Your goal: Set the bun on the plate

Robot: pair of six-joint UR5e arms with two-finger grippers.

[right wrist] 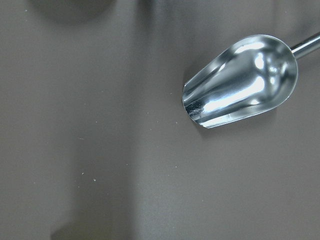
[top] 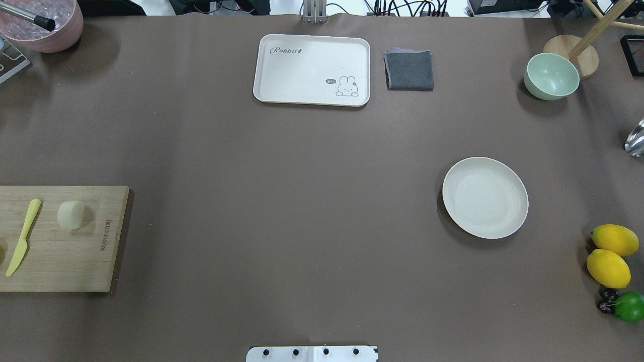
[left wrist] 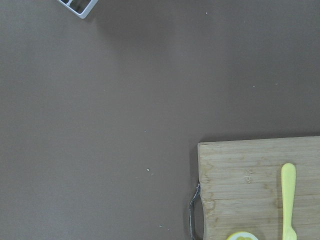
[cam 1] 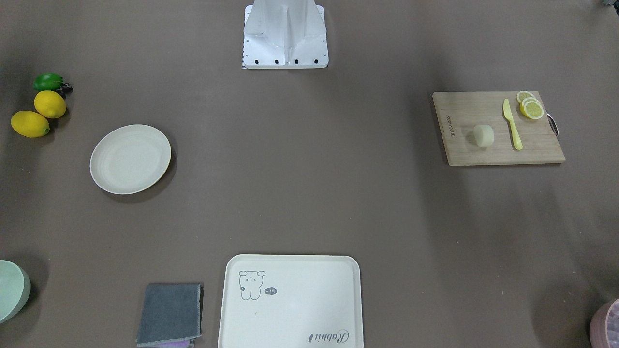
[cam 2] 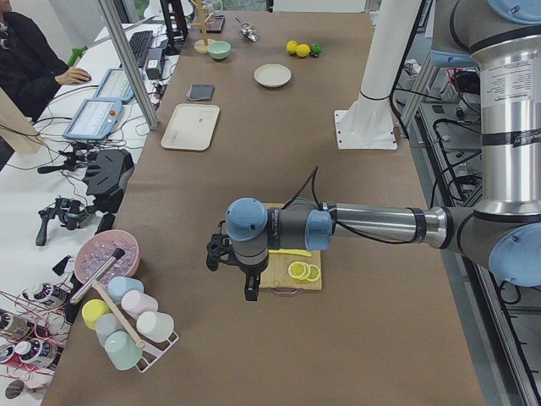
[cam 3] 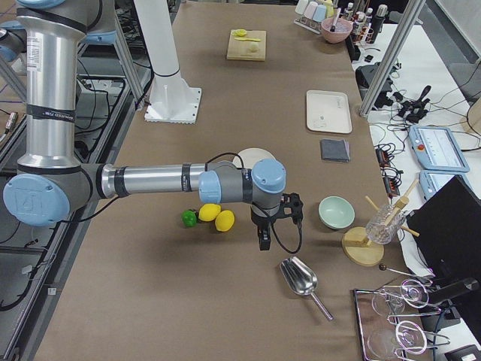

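Observation:
The bun (cam 1: 483, 135) (top: 71, 214), a small pale cream lump, rests on a wooden cutting board (cam 1: 498, 145) (top: 60, 261) on my left side. Across the table the round cream plate (cam 1: 130, 159) (top: 485, 197) lies with nothing on it. My left gripper (cam 2: 246, 289) shows only in the exterior left view, hanging above the table just beyond the board's handle end, so I cannot tell whether it is open or shut. Only the exterior right view catches my right gripper (cam 3: 263, 241), which points down beyond the lemons with the plate (cam 3: 242, 155) behind its arm; its state cannot be told either.
A yellow knife (cam 1: 512, 123) and lemon slices (cam 1: 530, 105) share the board. Two lemons (top: 611, 254) and a lime (top: 629, 306) lie near the plate. A rabbit tray (top: 312, 50), grey cloth (top: 409, 70), green bowl (top: 551, 76) and metal scoop (right wrist: 240, 80) are also on the table.

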